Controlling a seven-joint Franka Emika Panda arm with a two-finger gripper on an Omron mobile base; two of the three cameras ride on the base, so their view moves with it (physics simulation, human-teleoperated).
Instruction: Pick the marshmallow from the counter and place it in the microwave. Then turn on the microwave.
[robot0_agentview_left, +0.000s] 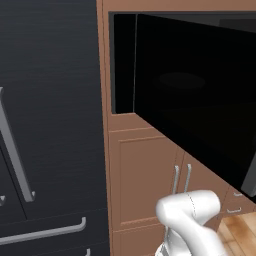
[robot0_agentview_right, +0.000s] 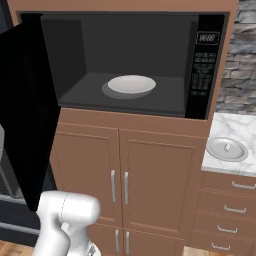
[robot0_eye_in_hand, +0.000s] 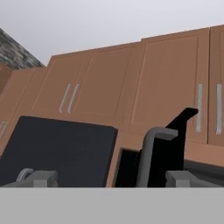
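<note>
Marshmallow (robot0_agentview_right: 227, 147), a tiny white soft-edged block, sits on a round pale grey plate (robot0_agentview_right: 227, 150) on the white grey-veined marble counter (robot0_agentview_right: 235, 125), right of the large black built-in microwave (robot0_agentview_right: 202, 95). The microwave's black door (robot0_agentview_right: 25, 125) stands swung open, and a round white dish (robot0_agentview_right: 131, 84) lies in the dark cavity. The two-finger gripper (robot0_eye_in_hand: 111, 179) has its grey fingers (robot0_eye_in_hand: 37, 178) spread wide, with the door's grey vertical handle (robot0_eye_in_hand: 148, 157) just beyond them.

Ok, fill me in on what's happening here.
The microwave has its door swung open, with a white plate inside. A tiny white piece, apparently the marshmallow, sits on a round dish on the counter. The arm is low before the cabinets, its end effector open and empty, facing up past the door handle.
</note>
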